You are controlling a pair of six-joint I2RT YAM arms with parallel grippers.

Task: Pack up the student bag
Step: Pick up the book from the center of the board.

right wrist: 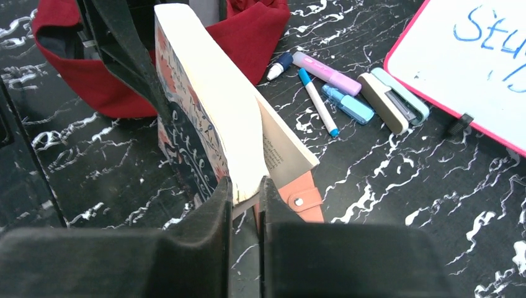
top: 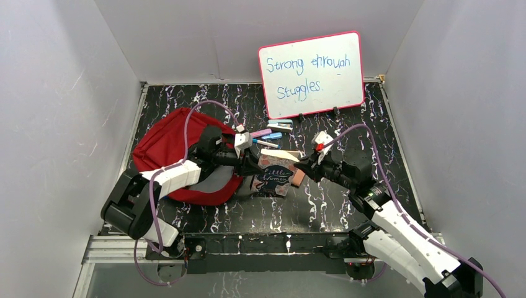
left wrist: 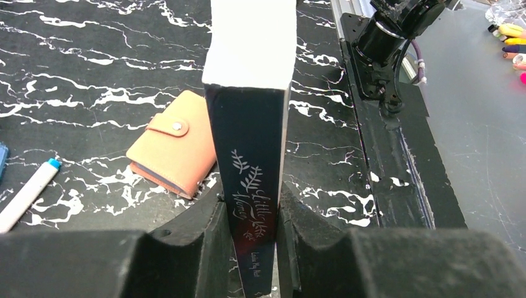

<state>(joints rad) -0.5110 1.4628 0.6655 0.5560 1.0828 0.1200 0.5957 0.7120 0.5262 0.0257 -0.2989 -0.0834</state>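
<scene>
The step in hand looks like passing the book between arms before it goes into the student bag. The left tool is pressed onto the book's dark spine, one finger on each side. The right tool pinches the opposite edge of cover and pages. The book stands on edge above the table, over a tan wallet. The bag lies at left centre of the top view, its grey-lined mouth just beside the left tool and well apart from the right one. Next, I judge, the right tool must let go so the left can swing the book into the opening.
</scene>
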